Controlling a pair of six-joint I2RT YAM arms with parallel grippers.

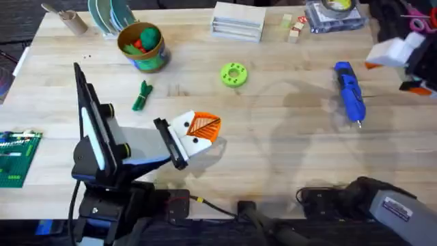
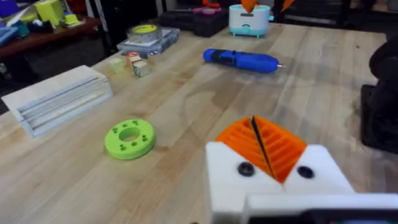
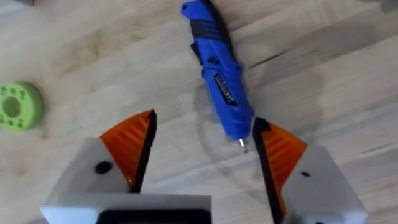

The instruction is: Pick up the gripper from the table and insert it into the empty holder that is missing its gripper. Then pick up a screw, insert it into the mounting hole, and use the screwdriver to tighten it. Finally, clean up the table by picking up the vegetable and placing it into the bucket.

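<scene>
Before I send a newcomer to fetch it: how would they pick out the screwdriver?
On the wooden table, look at the right half, past the green ring-shaped disc. The screwdriver lies flat there, alone on bare wood. It is the one bright blue thing, stubby, with a short metal tip.

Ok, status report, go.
Left gripper shut, empty. Right gripper open above the screwdriver, which lies flat on the table. Vegetable beside the bucket. Nothing in the way.
</scene>
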